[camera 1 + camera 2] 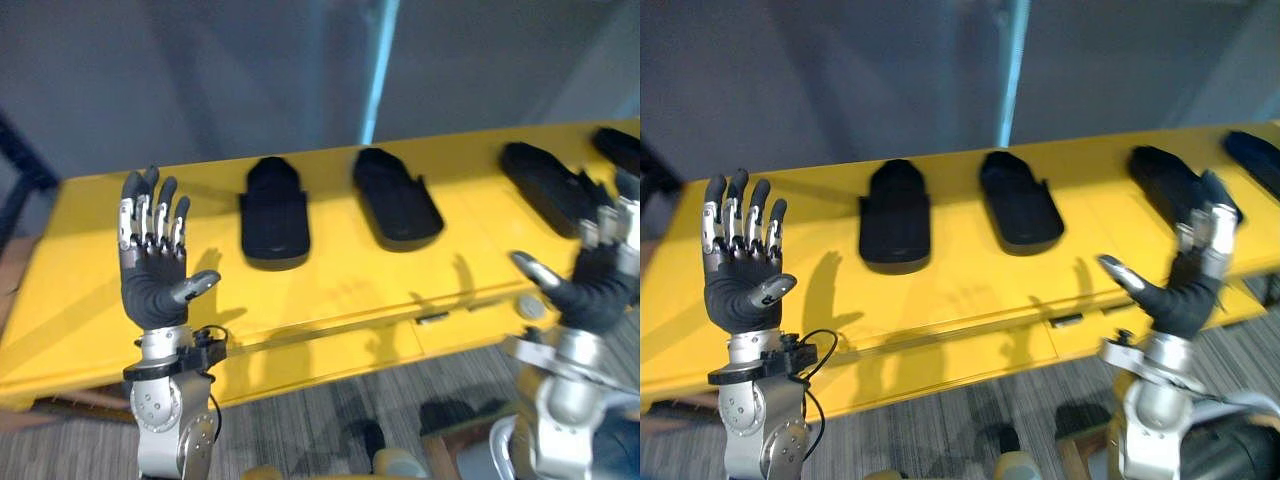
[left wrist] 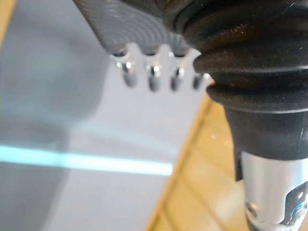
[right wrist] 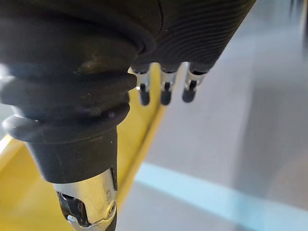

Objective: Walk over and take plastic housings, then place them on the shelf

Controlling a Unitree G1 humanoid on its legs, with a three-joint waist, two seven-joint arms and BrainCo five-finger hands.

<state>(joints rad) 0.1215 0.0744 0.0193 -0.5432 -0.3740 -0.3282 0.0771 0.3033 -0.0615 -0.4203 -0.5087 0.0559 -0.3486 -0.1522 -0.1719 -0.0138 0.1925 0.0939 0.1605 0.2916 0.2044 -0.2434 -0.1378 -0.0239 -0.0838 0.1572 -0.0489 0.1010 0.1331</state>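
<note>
Hovering empty and straight-fingered, left hand [image 1: 152, 270] and right hand [image 1: 1185, 298] could shove housings [image 1: 273, 213] beyond them away if reaching too low.

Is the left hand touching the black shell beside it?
Apart. In the left eye view, bare yellow table shows between the left hand and the leftmost housing.

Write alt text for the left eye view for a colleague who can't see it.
Four black plastic housings lie in a row on a yellow table. In front of it, the left robot hand and right robot hand are raised, open and empty.
</note>
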